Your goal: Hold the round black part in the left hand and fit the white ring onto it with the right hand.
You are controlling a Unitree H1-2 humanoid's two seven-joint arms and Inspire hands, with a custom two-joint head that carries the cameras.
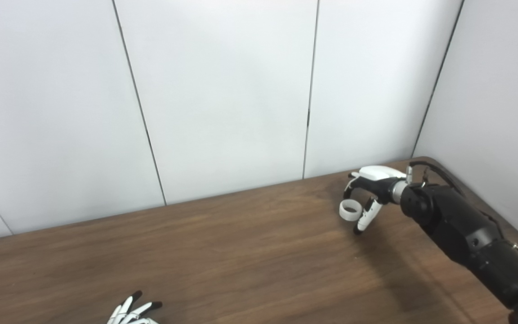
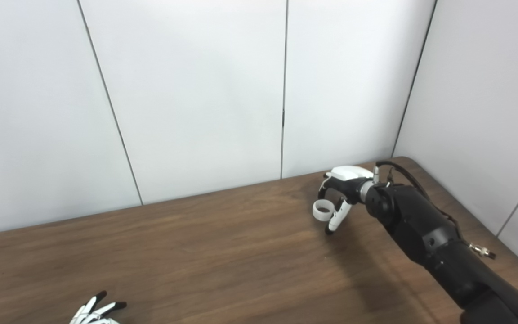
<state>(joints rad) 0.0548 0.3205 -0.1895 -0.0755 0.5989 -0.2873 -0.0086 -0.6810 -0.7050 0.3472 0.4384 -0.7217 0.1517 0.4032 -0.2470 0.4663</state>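
Nearest the camera, at the bottom edge: left hand [image 1: 134, 310], only the fingertips in view, spread apart and lying low over the table [image 1: 241, 252]. Nothing visible between them. The palm is out of frame, so cannot confirm it is empty. The round black part is not seen in either view; it may be below the frame, cannot tell.

Mid table: bare wood, nothing on it.

Far right, near the back corner: right hand [image 1: 369, 191] on its black arm [image 1: 461, 229], fingers curled downward. The white ring [image 1: 349, 210] sits at the fingertips, between thumb and fingers, opening facing roughly up. It appears to rest on the wood. Behind it, white wall panels [image 1: 223, 90].

Judgement: ring pickup stage, grasp not yet made. The two hands are well apart. Next move calls for grasping the ring and carrying it toward the left side, and for the left hand to present the black part, face up and steady, before any fitting.
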